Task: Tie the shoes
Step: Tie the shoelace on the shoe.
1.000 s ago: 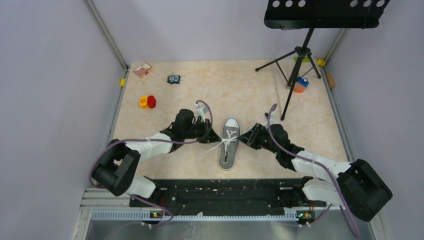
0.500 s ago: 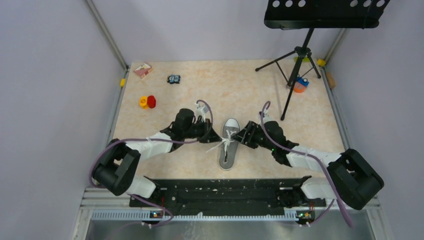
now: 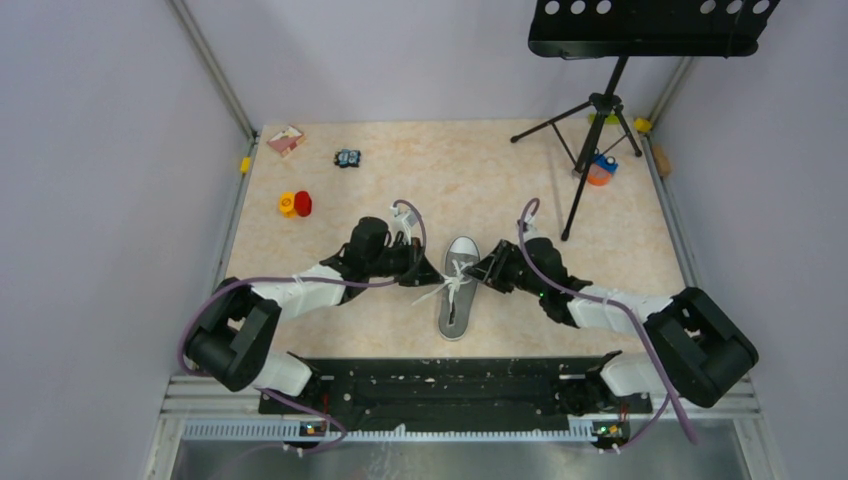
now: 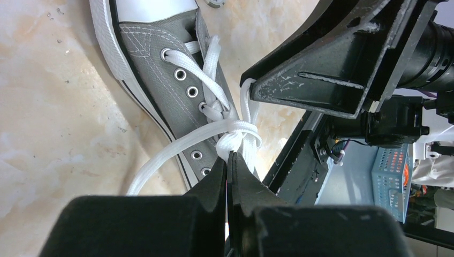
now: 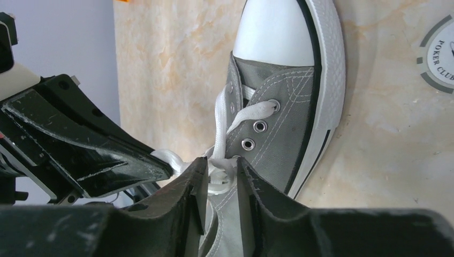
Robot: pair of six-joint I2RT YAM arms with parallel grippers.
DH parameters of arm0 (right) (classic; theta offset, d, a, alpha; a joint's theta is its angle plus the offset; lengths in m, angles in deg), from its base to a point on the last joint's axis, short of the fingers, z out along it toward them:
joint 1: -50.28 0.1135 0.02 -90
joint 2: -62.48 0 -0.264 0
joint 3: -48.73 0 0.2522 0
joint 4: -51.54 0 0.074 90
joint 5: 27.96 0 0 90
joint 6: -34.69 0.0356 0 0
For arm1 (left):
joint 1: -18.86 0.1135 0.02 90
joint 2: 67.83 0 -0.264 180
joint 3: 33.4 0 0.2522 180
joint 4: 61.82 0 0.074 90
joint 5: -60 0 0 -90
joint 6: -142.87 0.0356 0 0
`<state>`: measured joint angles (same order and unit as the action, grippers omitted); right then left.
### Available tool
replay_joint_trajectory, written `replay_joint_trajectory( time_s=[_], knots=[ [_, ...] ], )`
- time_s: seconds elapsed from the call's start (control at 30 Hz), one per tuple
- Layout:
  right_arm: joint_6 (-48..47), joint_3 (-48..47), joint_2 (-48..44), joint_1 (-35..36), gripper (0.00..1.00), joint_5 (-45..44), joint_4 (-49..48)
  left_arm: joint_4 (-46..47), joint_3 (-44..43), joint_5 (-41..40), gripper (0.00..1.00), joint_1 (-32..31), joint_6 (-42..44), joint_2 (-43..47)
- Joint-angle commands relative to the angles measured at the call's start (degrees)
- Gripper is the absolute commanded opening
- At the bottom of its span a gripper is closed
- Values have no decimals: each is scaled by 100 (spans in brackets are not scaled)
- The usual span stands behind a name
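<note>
A grey canvas sneaker, the shoes (image 3: 458, 300) of the task, lies mid-table with its white toe cap pointing away. Its white laces (image 4: 235, 128) cross in a knot over the eyelets. My left gripper (image 4: 229, 157) is shut on the lace just under that knot, and it reaches in from the shoe's left (image 3: 437, 279). From the right comes my right gripper (image 3: 475, 277). Its jaws (image 5: 222, 160) stand a little apart with the knotted lace (image 5: 220, 172) between them, above the grey upper (image 5: 278, 123). The two grippers nearly meet over the shoe.
A black music stand tripod (image 3: 590, 130) stands at the back right, with an orange and blue object (image 3: 600, 170) by its foot. Red and yellow pieces (image 3: 295, 204), a pink box (image 3: 285, 139) and a small dark toy (image 3: 347, 158) lie back left. A poker chip (image 5: 439, 53) lies right of the toe.
My right gripper has moved slightly left at the lace knot, its jaws now around the lace. The left gripper and the shoe have stayed put.
</note>
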<state>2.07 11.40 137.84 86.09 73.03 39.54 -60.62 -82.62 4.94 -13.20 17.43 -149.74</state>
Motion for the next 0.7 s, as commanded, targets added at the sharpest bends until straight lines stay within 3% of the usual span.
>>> replay_joint_trajectory(
  time_s=[0.0, 0.07, 0.1, 0.67],
  knots=[
    [103, -110, 63, -100, 21, -150, -230, 97, -167, 76, 0, 11, 81, 16],
    [133, -89, 43, -105, 2, -192, -184, 96, -160, 67, 0, 10, 81, 24],
    [147, -90, 29, -109, 0, -212, -142, 105, -148, 67, 0, 8, 81, 32],
    [111, 259, -493, -118, 0, -408, 44, -195, 134, -90, 0, 26, 213, 398]
  ],
)
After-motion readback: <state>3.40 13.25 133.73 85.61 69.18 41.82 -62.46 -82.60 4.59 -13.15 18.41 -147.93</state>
